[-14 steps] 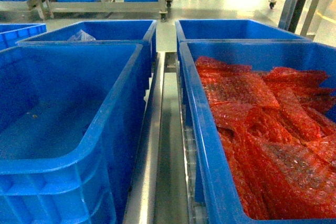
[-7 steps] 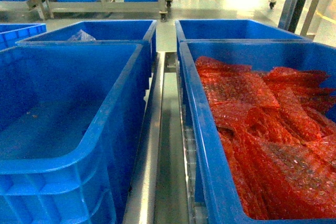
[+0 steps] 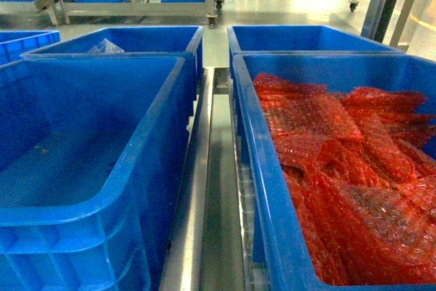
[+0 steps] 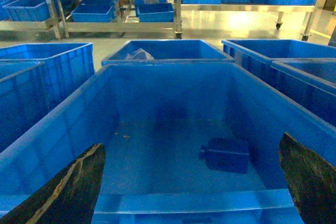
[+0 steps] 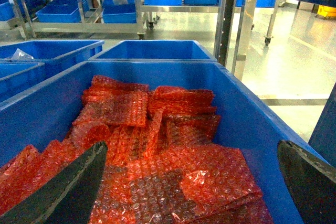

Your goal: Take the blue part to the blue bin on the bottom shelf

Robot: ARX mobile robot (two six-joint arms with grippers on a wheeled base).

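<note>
I see the blue part (image 4: 224, 155) lying on the floor of the near-left blue bin (image 4: 157, 77); left tool (image 4: 191, 182) and right tool (image 5: 191, 182) both spread wide, empty

The bottom shelf (image 3: 208, 189) is carrying four blue bins, two sitting on each side of its central divider rail. The near-left bin (image 3: 88, 168) and the near-right bin (image 3: 272, 168) are flanking that rail.
</note>
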